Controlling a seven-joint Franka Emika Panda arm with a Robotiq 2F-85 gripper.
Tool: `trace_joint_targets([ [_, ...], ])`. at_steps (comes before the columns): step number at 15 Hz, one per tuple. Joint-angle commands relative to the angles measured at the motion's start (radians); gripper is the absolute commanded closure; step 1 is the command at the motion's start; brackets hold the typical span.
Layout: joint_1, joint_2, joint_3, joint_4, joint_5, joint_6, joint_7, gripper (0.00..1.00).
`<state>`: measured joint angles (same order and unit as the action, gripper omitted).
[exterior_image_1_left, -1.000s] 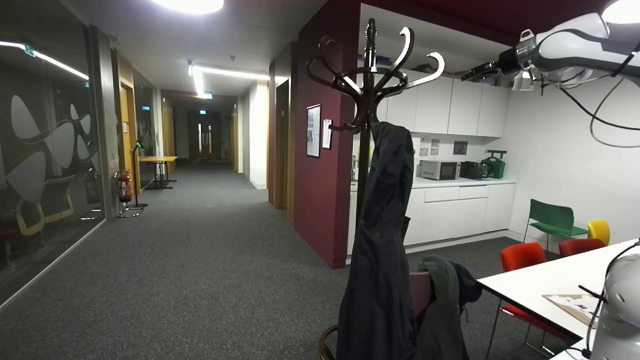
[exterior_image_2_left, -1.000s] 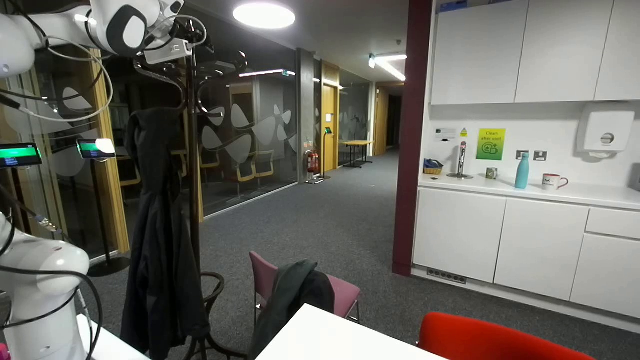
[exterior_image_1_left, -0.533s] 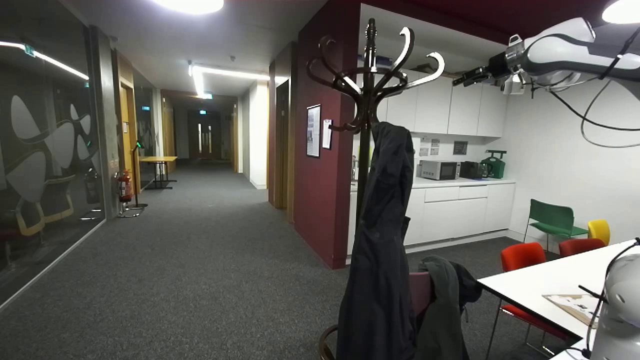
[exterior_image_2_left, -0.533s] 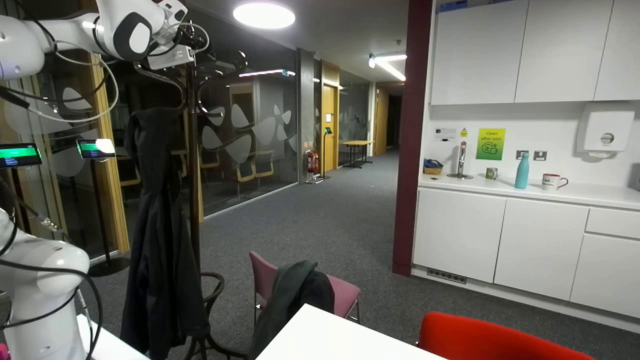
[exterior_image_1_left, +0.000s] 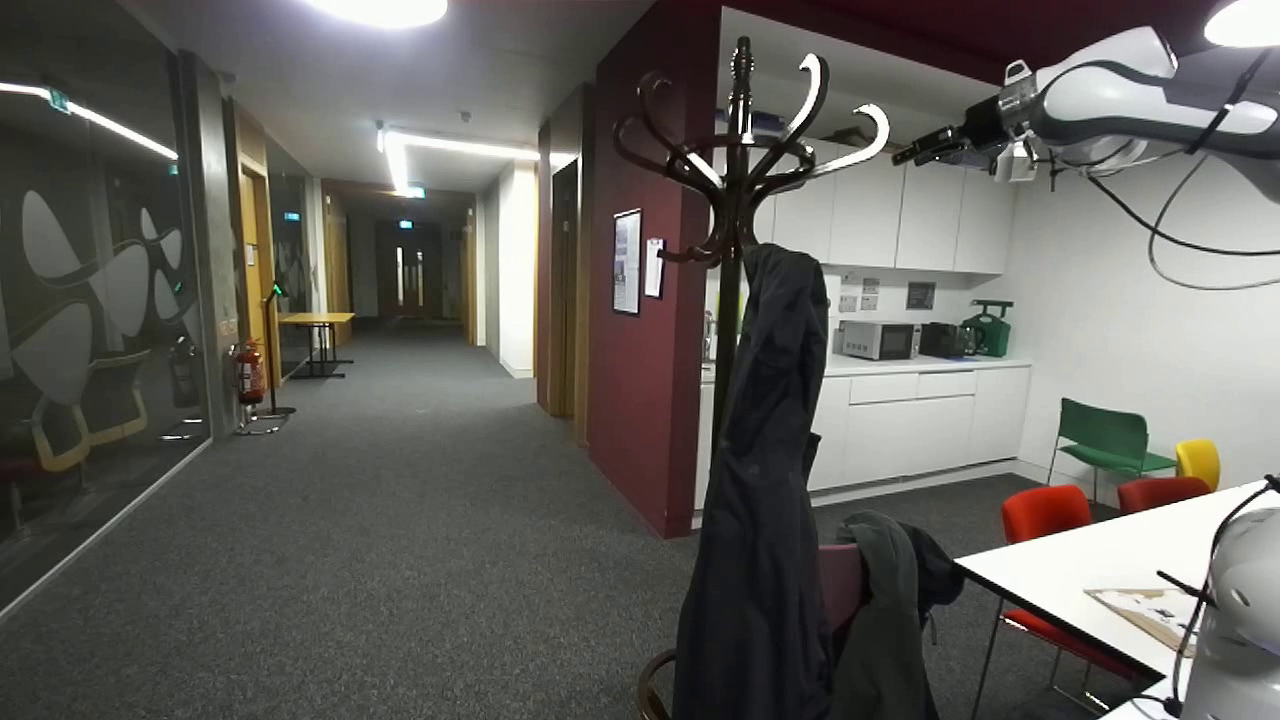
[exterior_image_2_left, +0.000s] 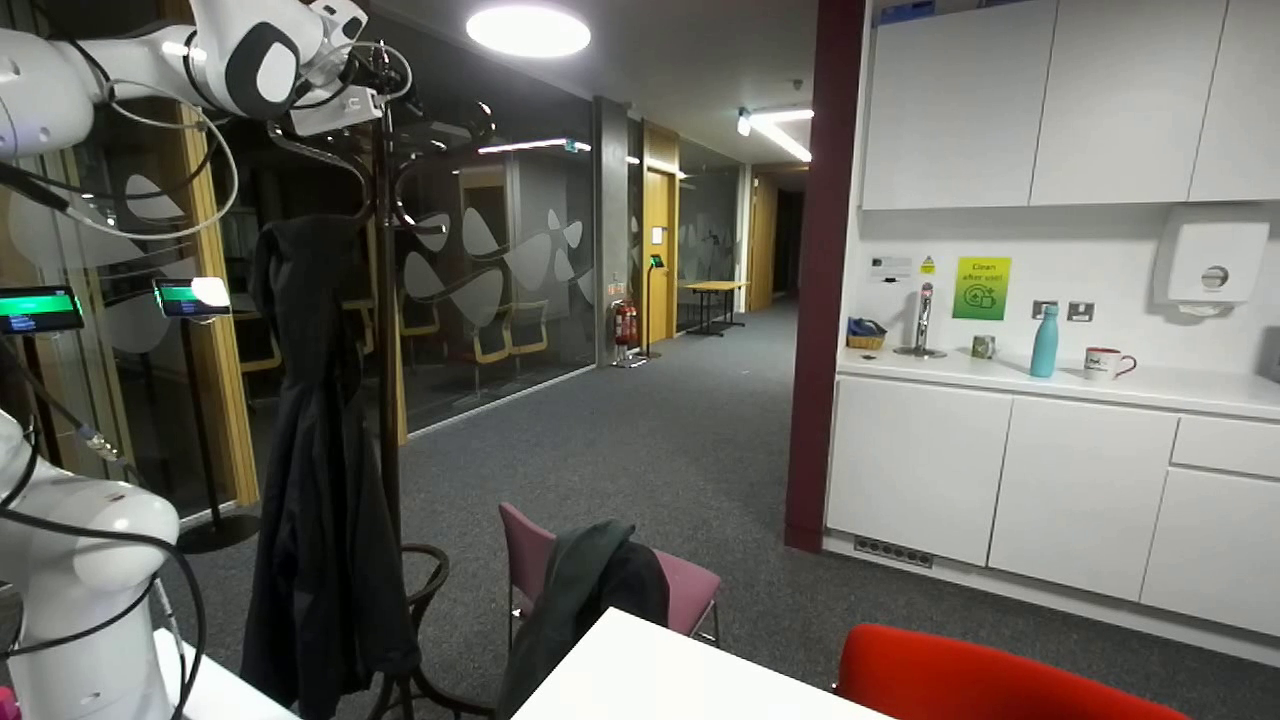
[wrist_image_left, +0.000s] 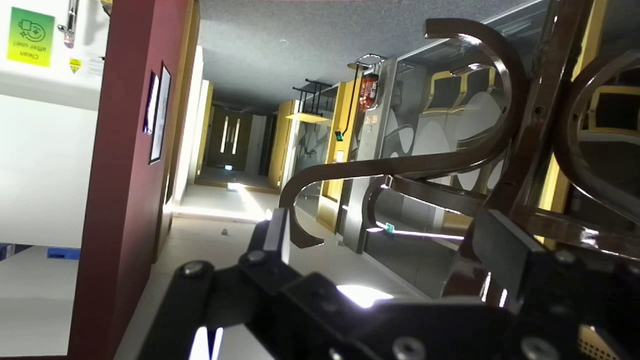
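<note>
My gripper (exterior_image_1_left: 912, 154) is open and empty, held high beside the top of a dark brown coat stand (exterior_image_1_left: 735, 185). In an exterior view its fingertips are just right of a curved hook and apart from it. The upside-down wrist view shows my gripper (wrist_image_left: 385, 225) with its fingers spread wide and the stand's curved hooks (wrist_image_left: 400, 165) beyond them. Whether a finger touches the stand there cannot be told. In an exterior view the gripper (exterior_image_2_left: 395, 88) is dark and partly hidden behind the wrist. A long dark coat (exterior_image_1_left: 765, 450) hangs on the stand, also seen there (exterior_image_2_left: 325, 450).
A mauve chair (exterior_image_2_left: 692, 588) with a grey-green jacket (exterior_image_2_left: 585, 575) stands by the white table (exterior_image_2_left: 660, 670). A red chair (exterior_image_2_left: 960, 670) is beside the table. White wall cabinets (exterior_image_1_left: 868, 210) and a dark red wall (exterior_image_1_left: 640, 420) lie behind. A teal bottle (exterior_image_2_left: 1044, 342) stands on the counter.
My gripper has moved left in an exterior view, closer to the coat stand's hooks. It dipped a little, then rose slightly. The coat stand and coat have not moved.
</note>
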<state>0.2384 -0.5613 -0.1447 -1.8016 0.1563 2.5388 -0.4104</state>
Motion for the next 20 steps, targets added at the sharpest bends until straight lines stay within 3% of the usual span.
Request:
trace_joint_targets([
  [1,-0.009,0.011,0.008,0.032,0.004,0.007,0.017,0.0],
  [20,0.003,0.009,0.035,0.042,0.008,-0.008,0.028,0.0],
])
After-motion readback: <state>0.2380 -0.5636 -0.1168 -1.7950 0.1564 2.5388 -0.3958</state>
